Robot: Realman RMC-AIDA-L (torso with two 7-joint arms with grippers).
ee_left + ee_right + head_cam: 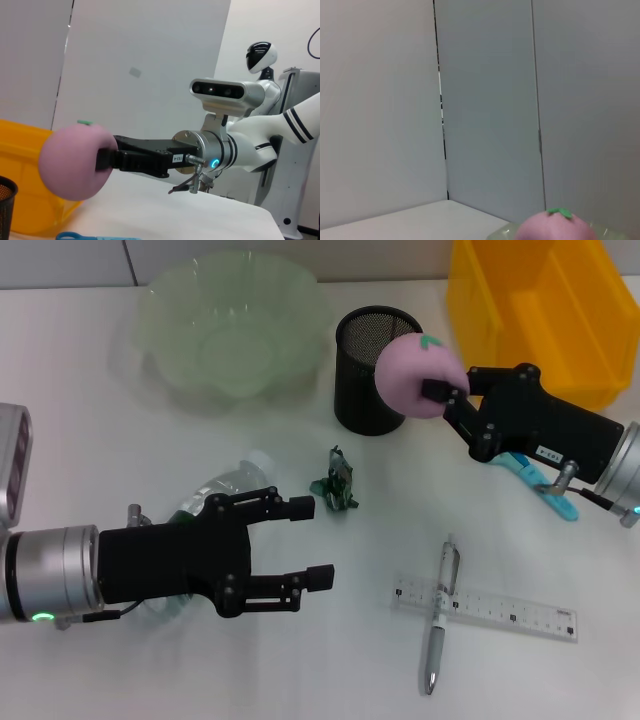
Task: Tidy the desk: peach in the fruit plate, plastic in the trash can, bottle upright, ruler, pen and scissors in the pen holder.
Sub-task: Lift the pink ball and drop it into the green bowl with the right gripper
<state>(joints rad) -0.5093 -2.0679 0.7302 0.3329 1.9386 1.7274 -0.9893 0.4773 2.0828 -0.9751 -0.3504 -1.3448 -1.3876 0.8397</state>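
White desk [90,420], peach [418,375] in right tool [447,400]

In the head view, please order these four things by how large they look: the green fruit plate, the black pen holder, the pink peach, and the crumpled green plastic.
1. Fruit plate, clearly largest.
2. Pen holder.
3. Peach, held in the right pincer; raised nearer the camera, so its rank against the pen holder is unsure.
4. Plastic, smallest.
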